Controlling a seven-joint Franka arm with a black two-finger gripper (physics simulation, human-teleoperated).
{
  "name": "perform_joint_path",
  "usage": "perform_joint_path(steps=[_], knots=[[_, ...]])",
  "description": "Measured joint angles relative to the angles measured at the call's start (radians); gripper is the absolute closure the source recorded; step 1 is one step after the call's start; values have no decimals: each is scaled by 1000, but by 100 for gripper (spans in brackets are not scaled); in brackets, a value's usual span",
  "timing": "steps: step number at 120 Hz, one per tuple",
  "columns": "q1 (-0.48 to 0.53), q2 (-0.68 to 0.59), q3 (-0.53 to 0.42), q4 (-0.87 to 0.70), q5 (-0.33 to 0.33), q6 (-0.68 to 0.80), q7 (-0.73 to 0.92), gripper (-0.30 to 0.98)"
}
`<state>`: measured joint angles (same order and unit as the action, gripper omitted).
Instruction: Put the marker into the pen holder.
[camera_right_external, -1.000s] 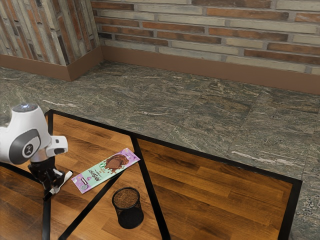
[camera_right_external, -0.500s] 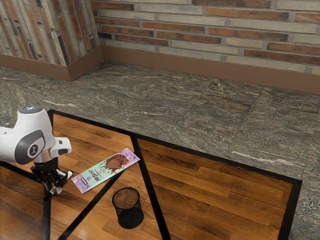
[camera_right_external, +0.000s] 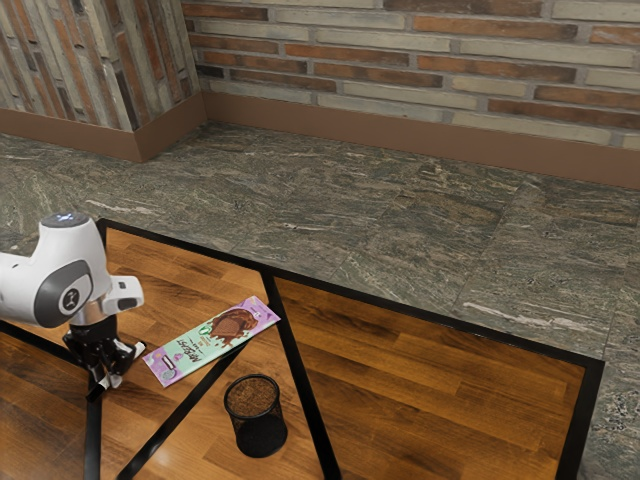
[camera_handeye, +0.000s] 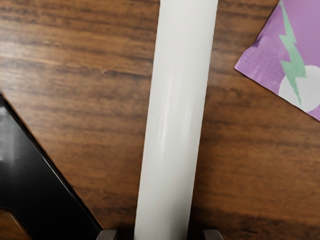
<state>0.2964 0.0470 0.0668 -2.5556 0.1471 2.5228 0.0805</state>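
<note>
Beneath the open gripper, between its parted fingertips, lies the white marker, gap visible on both sides; judged light, stiff, smooth and apt to roll, so a square mid-barrel grip seems best.

"Where's the pen holder?"

"On the table, nearer the camera than the chocolate bar, and a little toward the exterior view's right of it."

"Touching?"

"No, apart. The bar lies on the table too, between the holder and the wall."

"And the marker?"

"At the exterior view's left of both, near the bar's closest corner, between the gripper's fingers."

"What's behind the table?"

"Floor, then the wall beyond that."
</note>
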Motion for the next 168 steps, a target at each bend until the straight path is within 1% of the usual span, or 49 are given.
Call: perform_joint_path(steps=[13,21,33,41,51,60,72,83,90,98,115,137,168], knots=[[3,5,2,0,6,0,-3,68],[-1,1,3,0,12,0,-8,70],[2,-39,5,0,14,-11,-12,74],[12,-112,-2,1,14,-49,-17,76],[-25,-212,-5,23,16,-147,-27,77],[-106,-278,-9,89,17,-283,-47,78],[-168,-378,-10,121,5,-465,-76,79],[-249,-417,-13,176,-10,-649,-119,79],[-282,-420,-65,206,-23,-759,-151,79],[-295,-417,-130,220,-48,-855,-184,79],[-300,-399,-267,268,-117,-981,-244,79],[-299,-360,-348,295,-178,-1056,-304,77],[-293,-344,-496,360,-254,-1094,-368,77]])
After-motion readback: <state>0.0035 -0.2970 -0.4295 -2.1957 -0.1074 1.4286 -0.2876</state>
